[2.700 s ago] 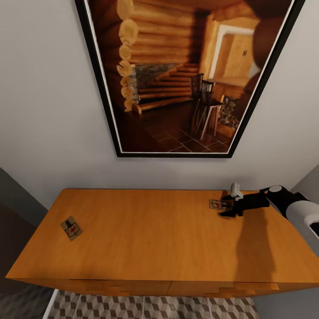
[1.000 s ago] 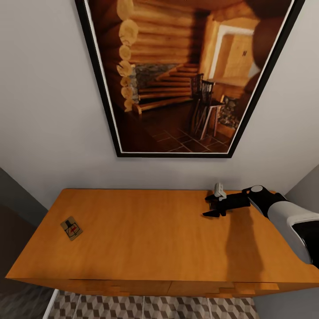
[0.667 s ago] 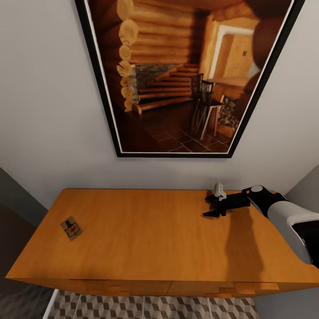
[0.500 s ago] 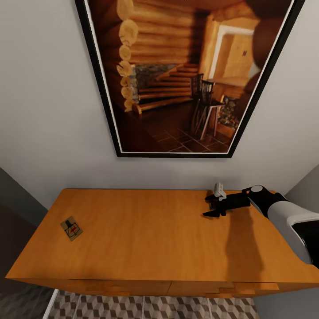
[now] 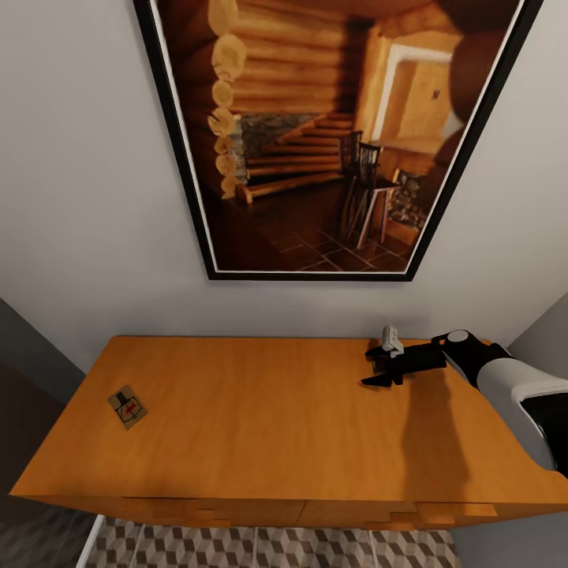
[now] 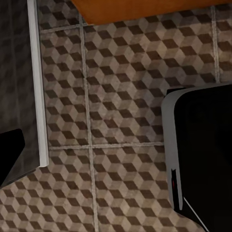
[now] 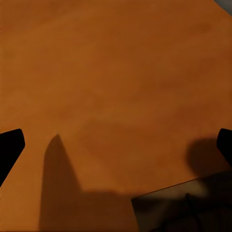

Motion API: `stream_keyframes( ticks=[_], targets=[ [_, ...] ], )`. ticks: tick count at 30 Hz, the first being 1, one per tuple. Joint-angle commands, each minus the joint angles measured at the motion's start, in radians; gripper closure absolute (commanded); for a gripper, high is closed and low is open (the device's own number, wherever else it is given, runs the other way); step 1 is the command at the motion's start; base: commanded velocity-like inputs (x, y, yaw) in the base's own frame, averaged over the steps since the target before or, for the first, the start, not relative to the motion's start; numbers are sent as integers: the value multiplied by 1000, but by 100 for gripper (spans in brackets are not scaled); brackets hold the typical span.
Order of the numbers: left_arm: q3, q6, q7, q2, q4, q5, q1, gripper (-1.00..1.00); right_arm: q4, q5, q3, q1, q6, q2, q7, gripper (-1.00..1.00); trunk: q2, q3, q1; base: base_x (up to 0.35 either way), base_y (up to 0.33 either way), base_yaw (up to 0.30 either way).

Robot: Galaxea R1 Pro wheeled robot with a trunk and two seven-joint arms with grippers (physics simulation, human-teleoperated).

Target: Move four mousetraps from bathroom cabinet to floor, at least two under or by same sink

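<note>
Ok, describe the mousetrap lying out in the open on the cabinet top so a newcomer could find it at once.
Under the large framed picture of a log-cabin interior stands a wide orange-brown cabinet. Near the left end of its top lies the mousetrap, a small flat tan board with dark metal and a red spot. It lies alone, far from the right gripper at the opposite end.

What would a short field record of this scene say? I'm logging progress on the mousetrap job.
cabinet: orange-brown top, below a framed picture
left mousetrap: flat on the cabinet's left end, untouched
second mousetrap: flat on the wood, in shadow, not gripped
right gripper: open, low over the cabinet's far right part
bathroom floor: cube-pattern tiles in front of the cabinet
</note>
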Motion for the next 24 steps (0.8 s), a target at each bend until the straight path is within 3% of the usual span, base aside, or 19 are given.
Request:
stream_keyframes(
  ticks=[1, 12, 24],
  targets=[
    [-9, -5, 5, 0, 3, 3, -1, -100, 39, 12, 59, 0, -9, -1, 4, -100, -1, -2, 1, 0, 0, 0],
    [-9, -5, 5, -8, 3, 3, -2, -100, 20, 14, 57, 0, -7, -2, 66, -100, -1, -2, 1, 0, 0, 0],
    [-9, -5, 5, -14, 3, 3, -1, -100, 17, 15, 56, 0, -4, -7, 74, -100, -1, -2, 1, 0, 0, 0]
  ],
)
